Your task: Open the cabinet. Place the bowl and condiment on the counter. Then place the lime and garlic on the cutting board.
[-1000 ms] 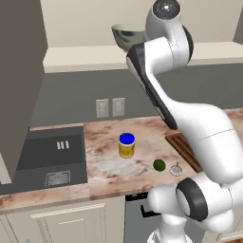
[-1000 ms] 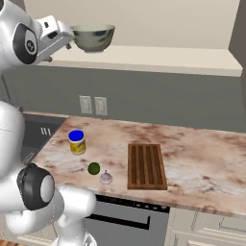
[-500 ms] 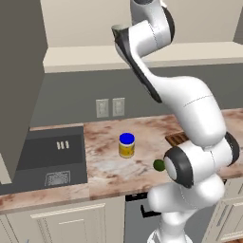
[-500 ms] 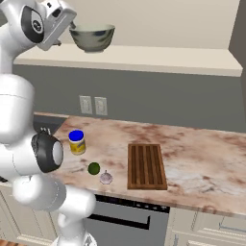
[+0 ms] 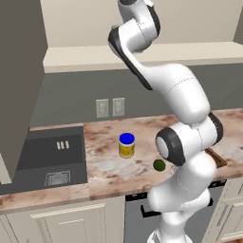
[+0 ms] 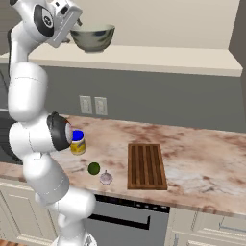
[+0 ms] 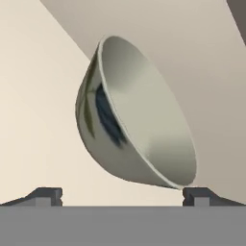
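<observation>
Two tool fingertips (image 7: 48, 196) spread wide — released — before the shelved bowl (image 7: 137, 120).

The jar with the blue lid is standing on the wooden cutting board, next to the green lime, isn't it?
Not quite. The jar stands on the stone counter, not on the cutting board, which lies bare off to one side. The right base view shows this. The lime does sit near the jar, also on the counter.
</observation>
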### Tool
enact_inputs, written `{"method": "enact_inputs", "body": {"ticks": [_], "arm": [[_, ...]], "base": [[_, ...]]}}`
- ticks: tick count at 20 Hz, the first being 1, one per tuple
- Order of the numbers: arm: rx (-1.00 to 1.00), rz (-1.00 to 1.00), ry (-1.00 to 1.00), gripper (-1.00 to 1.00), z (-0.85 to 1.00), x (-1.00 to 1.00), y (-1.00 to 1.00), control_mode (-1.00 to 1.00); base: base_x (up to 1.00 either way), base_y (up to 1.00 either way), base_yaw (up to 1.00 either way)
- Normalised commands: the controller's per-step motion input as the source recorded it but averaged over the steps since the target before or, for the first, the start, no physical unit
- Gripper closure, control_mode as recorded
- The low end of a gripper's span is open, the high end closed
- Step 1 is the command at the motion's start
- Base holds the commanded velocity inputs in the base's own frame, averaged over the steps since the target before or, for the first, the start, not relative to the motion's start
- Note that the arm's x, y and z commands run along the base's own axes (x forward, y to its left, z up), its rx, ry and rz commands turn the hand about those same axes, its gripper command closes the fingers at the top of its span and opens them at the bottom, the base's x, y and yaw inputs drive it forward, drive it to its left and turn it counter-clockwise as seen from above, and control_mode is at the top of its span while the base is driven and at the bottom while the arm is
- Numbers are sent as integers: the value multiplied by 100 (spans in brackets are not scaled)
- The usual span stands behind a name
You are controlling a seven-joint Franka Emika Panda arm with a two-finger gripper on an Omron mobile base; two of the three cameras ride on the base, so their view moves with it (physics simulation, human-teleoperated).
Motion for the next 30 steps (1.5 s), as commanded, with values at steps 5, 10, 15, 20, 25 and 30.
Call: {"method": "enact_inputs", "body": {"ticks": [5,10,15,20,25,30], "arm": [[-1,1,0,-100,-5,53,0,-100],[0,3,0,-100,-9,37,0,-100],[0,2,0,-100,-12,17,0,-100],[0,0,0,100,-16,3,0,-100],[-4,0,0,100,-25,0,0,-100],[-7,0,-1,100,-22,-18,0,-100]], "base": [[0,0,0],[0,0,0],[0,0,0],[0,0,0],[0,0,0],[0,0,0]]}}
